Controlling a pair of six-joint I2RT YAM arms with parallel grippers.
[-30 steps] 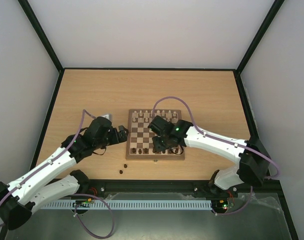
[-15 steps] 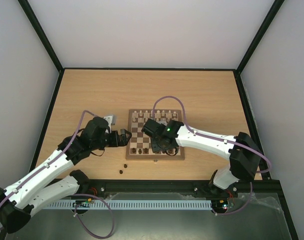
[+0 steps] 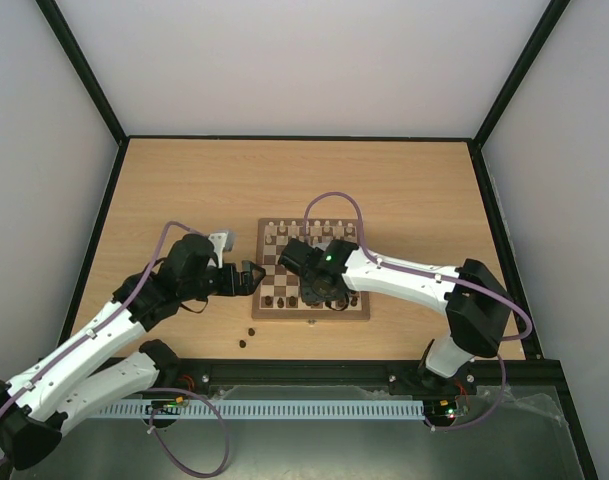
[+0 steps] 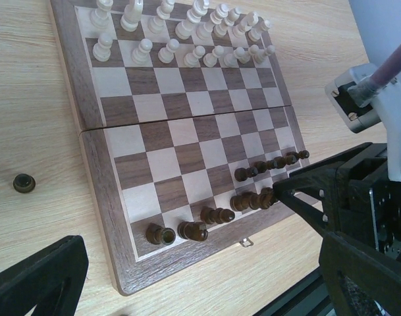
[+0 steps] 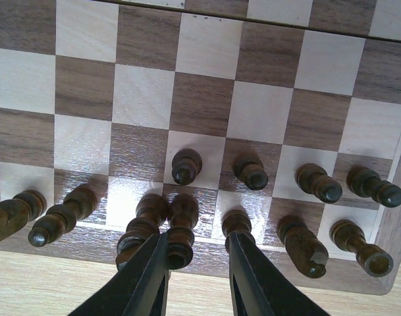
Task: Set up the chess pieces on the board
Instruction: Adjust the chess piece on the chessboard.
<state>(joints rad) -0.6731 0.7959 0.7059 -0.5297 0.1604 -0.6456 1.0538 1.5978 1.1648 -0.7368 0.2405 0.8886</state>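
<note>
While the right end effector (image 5: 197, 266) hangs low over the board (image 5: 207, 99) with its fingers narrowly parted and clamping nothing, the dark pieces (image 5: 253, 172) crowd the two rows just ahead of its tips. They all stand upright, and one dark piece (image 5: 180, 230) sits right against one finger (image 5: 147, 280). The pale pieces (image 4: 187, 39) stand in two rows at the board's edge farthest from it. The left end effector (image 4: 179, 220) is spread wide, just off the board's side edge. Two loose dark pieces (image 3: 252, 330) lie on the tabletop (image 3: 184, 190), close below it in the top view.

Compared with a second ago, the right end effector (image 3: 319, 288) has slid along the dark rows toward the left arm's side. The left end effector (image 3: 246, 278) has edged closer to the board. The loose dark pieces have not moved.
</note>
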